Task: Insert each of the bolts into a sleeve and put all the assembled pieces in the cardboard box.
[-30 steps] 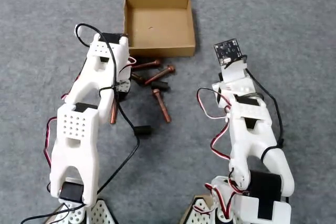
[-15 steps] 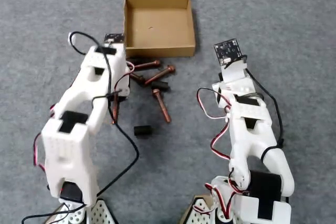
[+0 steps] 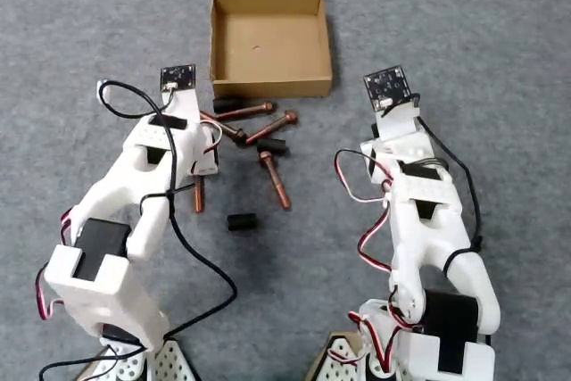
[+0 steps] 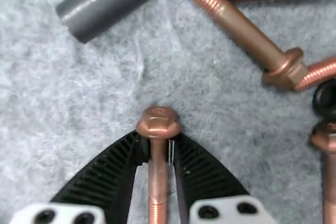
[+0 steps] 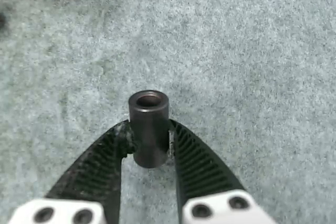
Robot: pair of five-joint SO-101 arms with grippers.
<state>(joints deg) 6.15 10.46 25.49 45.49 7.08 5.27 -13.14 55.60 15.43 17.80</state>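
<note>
a robotics lab: grey felt table [image 3: 517, 60], bare circuit board [image 3: 388, 86], loose wiring [image 3: 203, 258].

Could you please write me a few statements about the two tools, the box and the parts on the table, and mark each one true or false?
1. The left tool is shut on a bolt. True.
2. The right tool is open and holds nothing. False: it is shut on a sleeve, whose bore is empty.
3. The cardboard box holds two assembled pieces. False: it is empty.
4. A loose sleeve lies on the table, touching no bolt. True.
</note>
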